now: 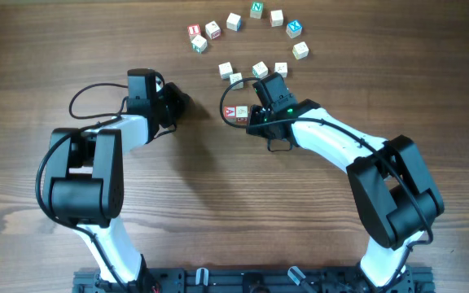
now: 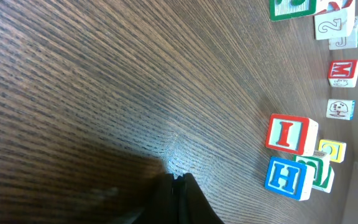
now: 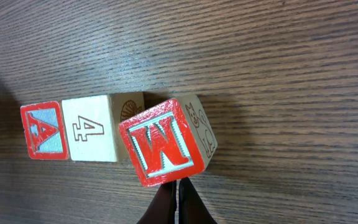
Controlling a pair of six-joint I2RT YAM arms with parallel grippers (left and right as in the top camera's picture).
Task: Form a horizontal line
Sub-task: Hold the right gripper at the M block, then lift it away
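In the right wrist view three pale wooden cubes lie in a row: a red "A" cube [image 3: 44,130], a plain-topped cube printed "4" [image 3: 92,129], and a red "M" cube [image 3: 161,144]. The M cube is turned at an angle and touches the "4" cube's end. My right gripper [image 3: 178,184] is shut, with its tips against the M cube's near side. Overhead, the A cube [image 1: 231,112] shows just left of the right gripper [image 1: 255,114], which hides the M cube. My left gripper [image 1: 177,104] is shut and empty over bare wood, also seen in the left wrist view [image 2: 178,177].
Several loose cubes [image 1: 236,75] lie just behind the row. An arc of more lettered cubes [image 1: 256,10] runs along the far side. In the left wrist view an "I" cube [image 2: 286,134] and a blue "H" cube [image 2: 284,177] lie to the right.
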